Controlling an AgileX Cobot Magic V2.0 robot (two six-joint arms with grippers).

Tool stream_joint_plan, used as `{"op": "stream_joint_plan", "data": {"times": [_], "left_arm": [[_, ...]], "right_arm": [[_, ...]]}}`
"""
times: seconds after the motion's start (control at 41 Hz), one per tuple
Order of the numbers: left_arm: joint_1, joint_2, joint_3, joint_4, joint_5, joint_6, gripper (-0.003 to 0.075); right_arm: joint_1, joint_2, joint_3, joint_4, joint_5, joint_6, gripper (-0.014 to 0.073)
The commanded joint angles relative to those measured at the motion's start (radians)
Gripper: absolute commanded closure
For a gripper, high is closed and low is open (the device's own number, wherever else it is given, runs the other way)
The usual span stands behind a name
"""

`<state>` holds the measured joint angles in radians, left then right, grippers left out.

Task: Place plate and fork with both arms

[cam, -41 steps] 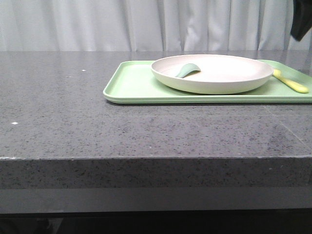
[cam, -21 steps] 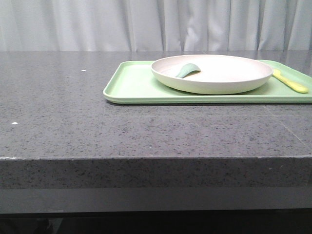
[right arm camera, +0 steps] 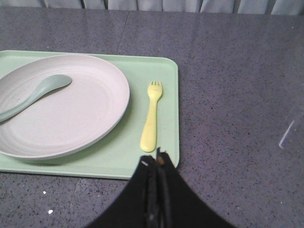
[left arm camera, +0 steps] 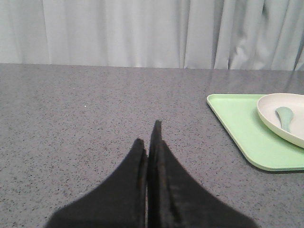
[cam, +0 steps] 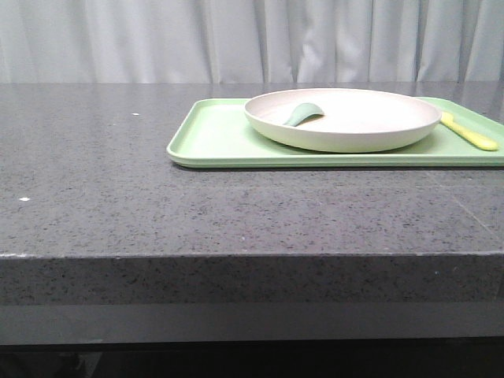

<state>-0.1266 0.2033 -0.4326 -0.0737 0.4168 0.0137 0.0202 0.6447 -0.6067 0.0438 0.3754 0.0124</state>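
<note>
Cream-white and matte, the large round plastic plate sits mid-frame on the flat light-green tray, the small pale-yellow plastic fork just beside it, apparently already placed. Both end effectors, left and right, have fingers pressed together and empty, clear of the tray.

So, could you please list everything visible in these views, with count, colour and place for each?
tray: one, light green, flat on the table toward the robot's right.
plate: one, cream-white, resting on the tray.
spoon: one, grey-green, lying in the plate near its left side.
fork: one, pale yellow, on the tray to the right of the plate, apart from it.
table: one, speckled dark grey, under everything.
curtain: one, pale grey, behind the table.
left gripper: one, black, fingers together and empty, over bare table to the left of the tray.
right gripper: one, black, fingers together and empty, held up short of the tray's near edge, in line with the fork's handle end.
</note>
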Motion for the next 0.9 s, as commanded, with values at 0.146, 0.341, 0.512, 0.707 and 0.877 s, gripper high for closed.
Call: {"op": "stream_joint_plan", "data": {"times": [0.146, 0.341, 0.512, 0.707, 0.877], "left_arm": [[0.003, 0.012, -0.029, -0.002, -0.078, -0.003, 0.0738], [0.003, 0.012, -0.029, -0.002, -0.078, -0.003, 0.0738], [0.003, 0.012, -0.029, -0.002, -0.078, -0.003, 0.0738], [0.003, 0.012, -0.029, -0.002, -0.078, -0.003, 0.0738], [0.003, 0.012, -0.029, -0.002, -0.078, -0.003, 0.0738]], "right_arm": [[-0.006, -0.254, 0.185, -0.009, -0.224, -0.012, 0.0661], [-0.006, -0.343, 0.229, -0.009, -0.241, -0.012, 0.0661], [-0.006, -0.350, 0.229, -0.009, -0.252, -0.012, 0.0661], [-0.006, -0.350, 0.229, -0.009, -0.252, -0.012, 0.0661], [-0.006, -0.350, 0.229, -0.009, -0.252, -0.012, 0.0661]]}}
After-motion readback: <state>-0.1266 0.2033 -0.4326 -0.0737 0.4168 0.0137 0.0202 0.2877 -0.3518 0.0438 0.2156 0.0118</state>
